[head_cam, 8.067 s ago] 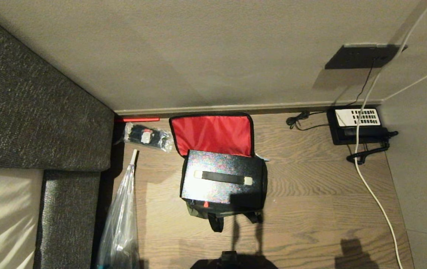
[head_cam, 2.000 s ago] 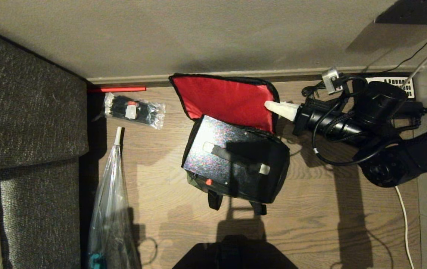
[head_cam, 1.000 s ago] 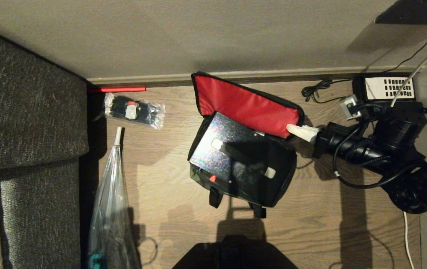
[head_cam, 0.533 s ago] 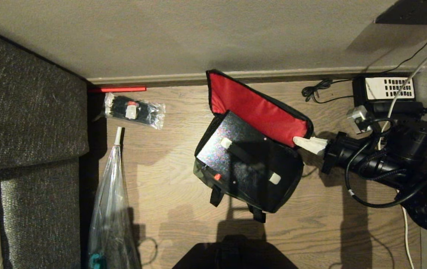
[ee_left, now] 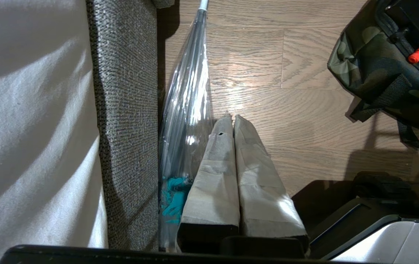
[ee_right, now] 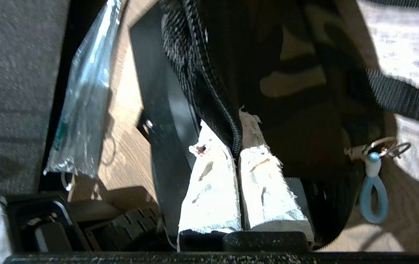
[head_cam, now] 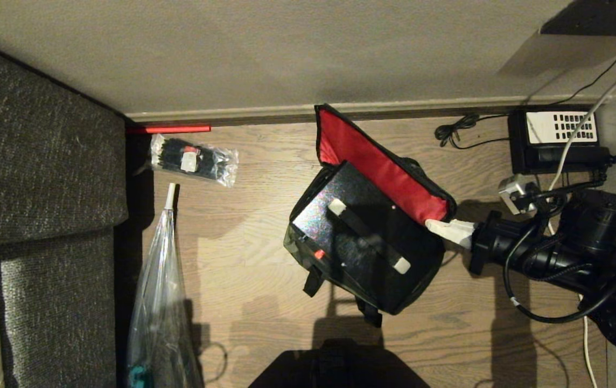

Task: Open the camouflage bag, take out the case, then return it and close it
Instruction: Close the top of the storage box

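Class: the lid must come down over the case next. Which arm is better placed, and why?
The right. The right gripper is shut on the lid's edge, beside the case. The left gripper hangs shut near the sofa, away from the bag.

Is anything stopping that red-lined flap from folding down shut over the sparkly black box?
Nothing visible lies on the rigid black speckled case, which sits inside the camouflage bag. The right gripper pinches the corner of the red-lined lid, so the flap's path down looks clear.
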Robot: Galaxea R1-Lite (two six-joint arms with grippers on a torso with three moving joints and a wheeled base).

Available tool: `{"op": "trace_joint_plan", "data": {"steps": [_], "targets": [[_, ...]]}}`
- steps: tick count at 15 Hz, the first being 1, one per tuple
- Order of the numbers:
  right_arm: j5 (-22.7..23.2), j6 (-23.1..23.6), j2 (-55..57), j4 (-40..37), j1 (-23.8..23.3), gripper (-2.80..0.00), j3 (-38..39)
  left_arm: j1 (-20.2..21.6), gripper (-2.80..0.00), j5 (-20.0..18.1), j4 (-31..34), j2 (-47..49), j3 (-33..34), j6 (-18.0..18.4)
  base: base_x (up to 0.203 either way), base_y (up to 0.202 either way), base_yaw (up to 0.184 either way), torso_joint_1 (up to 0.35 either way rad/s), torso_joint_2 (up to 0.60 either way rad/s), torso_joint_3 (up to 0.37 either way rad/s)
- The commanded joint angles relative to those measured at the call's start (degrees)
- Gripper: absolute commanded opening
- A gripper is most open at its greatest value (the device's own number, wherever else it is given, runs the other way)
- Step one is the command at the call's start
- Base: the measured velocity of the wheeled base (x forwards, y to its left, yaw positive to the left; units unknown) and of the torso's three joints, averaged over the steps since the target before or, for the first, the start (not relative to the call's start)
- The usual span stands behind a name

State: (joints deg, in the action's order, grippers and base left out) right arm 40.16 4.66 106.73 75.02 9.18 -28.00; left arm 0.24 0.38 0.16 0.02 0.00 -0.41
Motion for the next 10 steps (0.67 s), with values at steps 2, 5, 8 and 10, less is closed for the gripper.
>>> {"op": "trace_joint_plan", "data": {"steps": [2,5,8,10], "targets": [[-0.1,3.5,4.7,0.1,-0.6,-2.80,-0.3,0.0,-2.80,0.1,0.0,0.0,0.2,0.0,0.000,0.000,0.000,0.000,0.00,0.000],[-0.3,4.6,5.8,-0.1,-2.2,-2.80,-0.4,0.0,-2.80,0.1,0.0,0.0,0.2,0.0,0.000,0.000,0.000,0.000,0.00,0.000],[-0.9,8.9,6.8,-1.9,-3.5,-2.80,-0.6,0.0,-2.80,0.1,0.0,0.0,0.2,0.0,0.000,0.000,0.000,0.000,0.00,0.000],[-1.6,12.3,7.4,-4.4,-4.5,-2.80,-0.9,0.0,-2.80,0.1,0.0,0.0,0.2,0.0,0.000,0.000,0.000,0.000,0.00,0.000]]}}
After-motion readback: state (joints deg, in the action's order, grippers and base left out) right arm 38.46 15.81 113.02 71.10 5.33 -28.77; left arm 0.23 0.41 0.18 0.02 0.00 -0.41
